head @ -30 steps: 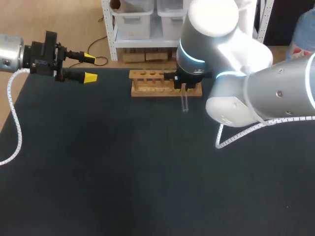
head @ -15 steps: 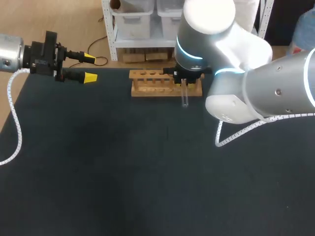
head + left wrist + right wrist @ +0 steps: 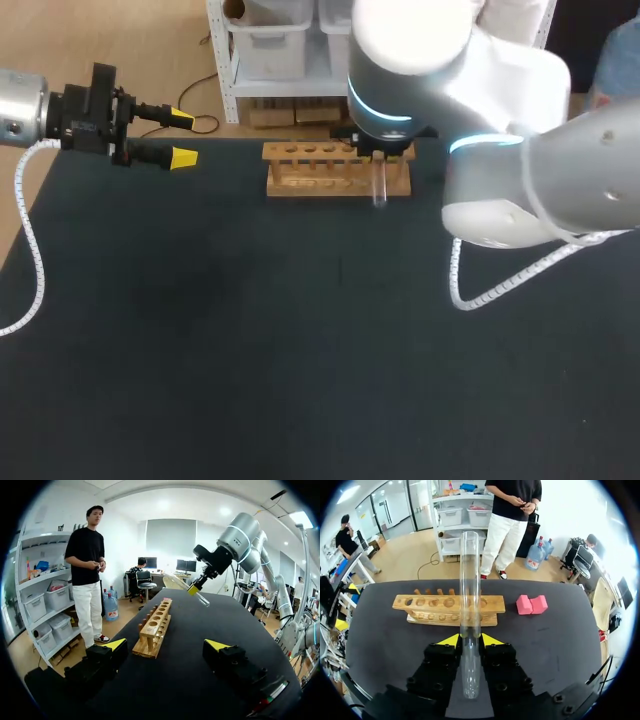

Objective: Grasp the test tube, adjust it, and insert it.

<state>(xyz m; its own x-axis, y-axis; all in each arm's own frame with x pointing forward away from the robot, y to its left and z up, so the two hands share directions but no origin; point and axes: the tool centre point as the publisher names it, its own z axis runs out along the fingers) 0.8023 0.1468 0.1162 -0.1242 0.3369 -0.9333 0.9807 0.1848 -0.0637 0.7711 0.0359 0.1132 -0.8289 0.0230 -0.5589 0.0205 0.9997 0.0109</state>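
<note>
The clear cylindrical test tube point(image 3: 469, 580) is seen as transparent and glossy; glass or plastic cannot be told. The pale wooden rack with round holes point(image 3: 420, 602) is left as bare, smooth wood with a matt finish. The black bench point(image 3: 250, 330) is covered by a dark matt surface. The right end effector point(image 3: 470, 641) and left end effector point(image 3: 166, 645) are built of matt black parts with yellow tips. The right arm's silver-grey shell point(image 3: 580, 170) is finished smooth and glossy. The pink notched block point(image 3: 531, 604) is seen as matt.

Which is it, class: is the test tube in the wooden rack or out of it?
Out: the right tool grips the test tube, held clear of the rack.
</note>
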